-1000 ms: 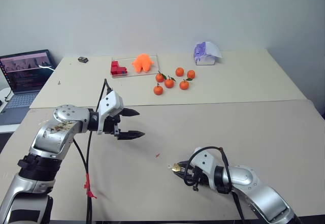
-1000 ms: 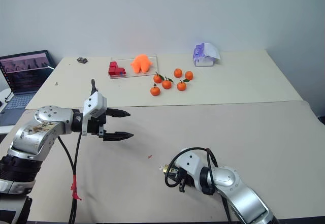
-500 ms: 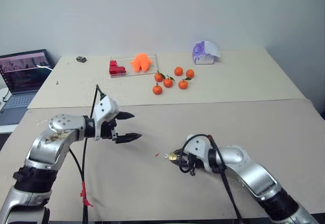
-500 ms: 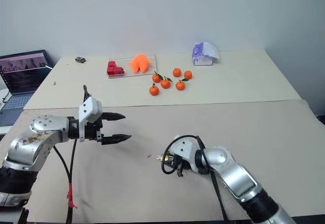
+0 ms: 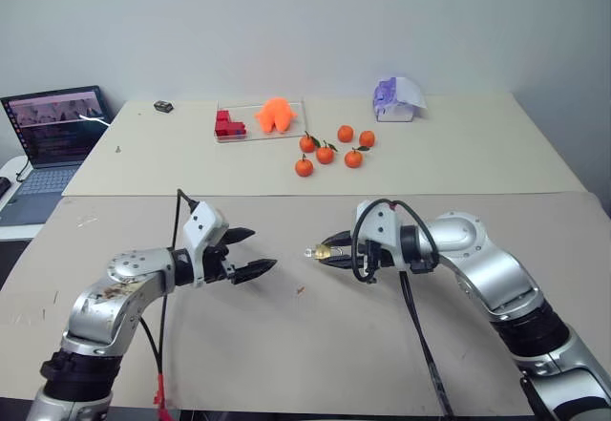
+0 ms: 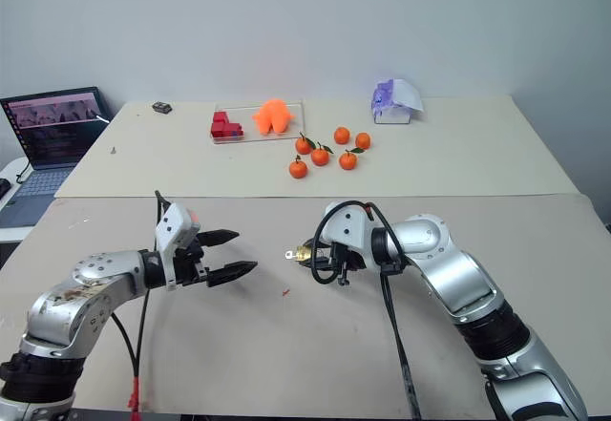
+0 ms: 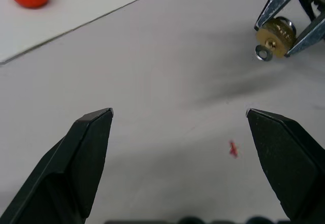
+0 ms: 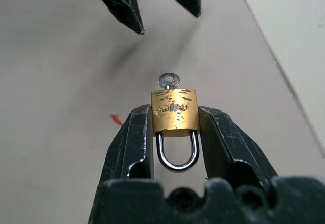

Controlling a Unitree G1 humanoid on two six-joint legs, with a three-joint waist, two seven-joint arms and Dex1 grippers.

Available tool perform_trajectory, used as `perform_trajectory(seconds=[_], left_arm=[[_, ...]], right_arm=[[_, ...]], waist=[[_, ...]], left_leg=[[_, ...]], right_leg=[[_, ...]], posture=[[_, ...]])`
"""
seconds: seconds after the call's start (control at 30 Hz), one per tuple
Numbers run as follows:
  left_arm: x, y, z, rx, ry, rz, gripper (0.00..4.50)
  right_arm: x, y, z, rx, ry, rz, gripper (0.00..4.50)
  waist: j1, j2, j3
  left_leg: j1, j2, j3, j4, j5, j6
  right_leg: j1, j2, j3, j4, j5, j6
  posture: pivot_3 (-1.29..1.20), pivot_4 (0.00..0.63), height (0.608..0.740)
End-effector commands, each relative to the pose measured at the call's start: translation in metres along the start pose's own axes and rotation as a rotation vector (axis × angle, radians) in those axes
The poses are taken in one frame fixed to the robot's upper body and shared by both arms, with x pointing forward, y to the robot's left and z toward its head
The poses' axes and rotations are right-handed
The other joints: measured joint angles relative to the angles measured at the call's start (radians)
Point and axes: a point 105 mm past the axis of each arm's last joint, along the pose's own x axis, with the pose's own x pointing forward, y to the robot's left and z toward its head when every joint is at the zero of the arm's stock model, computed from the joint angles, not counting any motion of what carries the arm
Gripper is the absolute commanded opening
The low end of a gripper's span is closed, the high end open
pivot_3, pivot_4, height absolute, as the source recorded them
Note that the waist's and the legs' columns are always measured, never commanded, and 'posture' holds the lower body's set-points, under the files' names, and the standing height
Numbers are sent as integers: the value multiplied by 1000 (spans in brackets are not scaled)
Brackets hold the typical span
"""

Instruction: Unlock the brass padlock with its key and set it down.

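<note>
Right gripper (image 8: 175, 127) clamps the brass padlock (image 8: 174, 110) by its body sides, raised above the table (image 5: 477, 211), with the key (image 8: 168, 80) seated in its keyhole. Left gripper (image 5: 250, 253), fingers spread wide and empty, faces the padlock from its 9 o'clock side, well apart.

One padlock (image 8: 175, 116), clamped between the right gripper's (image 8: 175, 132) two fingers. One key (image 8: 169, 80), sticking out of the padlock's end past the fingertips. Two grippers; the left gripper (image 5: 250, 253) has two spread fingers pointing toward the padlock. Six tangerines (image 5: 326, 153), well beyond both sets of fingers. One orange toy (image 5: 276, 115) and one red block cluster (image 5: 227, 125). One laptop (image 5: 52, 136). One purple-and-white object (image 5: 397, 98). One small dark item (image 5: 163, 107). One red speck (image 5: 300, 290) below the fingertips.
</note>
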Motion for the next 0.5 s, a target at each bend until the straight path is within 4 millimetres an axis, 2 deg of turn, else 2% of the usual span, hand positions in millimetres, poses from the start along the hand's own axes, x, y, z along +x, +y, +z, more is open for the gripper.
perform_trajectory(seconds=[0.03, 0.2, 0.3, 0.33, 0.37, 0.43, 0.5], left_arm=[[3, 0, 17, -237, -105, -40, 4500], [5, 7, 16, -424, -83, -85, 4500], [2, 17, 12, -530, -70, -101, 3822], [4, 15, 11, -553, -58, -130, 3574], [7, 11, 9, -555, -33, -151, 3051], [15, 2, 3, -530, 25, -179, 2433], [19, -10, 6, -531, 39, -247, 1751]], right_arm=[[-7, -10, 12, -141, -11, -73, 918], [-8, -1, 9, -106, -17, -75, 918], [-11, 3, 6, -82, -12, -87, 918], [-12, 3, 7, -77, -16, -94, 918], [-12, 3, 9, -67, -24, -101, 918], [-13, 3, 14, -45, -43, -107, 918], [-15, 5, 24, 39, -106, -103, 918]], waist=[[-1, 0, 0], [-4, 0, 0], [-4, 0, 0], [-3, 0, 0], [-3, 0, 0], [-2, 1, 0], [-1, 0, 0]], left_leg=[[0, 0, 0, 1, 0, 0], [0, 0, -1, 0, 0, 0], [0, 0, -2, 0, 1, -1], [1, 0, -3, 0, 1, -2], [1, 0, -3, 0, 1, -2], [1, -1, -4, 0, 2, -3], [1, -1, -5, -1, 2, -4]], right_leg=[[0, 0, 0, 0, 0, 0], [0, 1, -1, 1, 0, 0], [0, 1, -1, 1, 0, 0], [1, 1, -1, 1, 0, 0], [1, 1, -1, 1, 0, 0], [0, 0, -2, 1, 0, 0], [1, 0, -2, 0, 0, 0]], posture=[[0, 150, 735], [0, 150, 735], [0, 150, 735], [0, 150, 735], [0, 150, 735], [0, 150, 735], [0, 150, 735]])
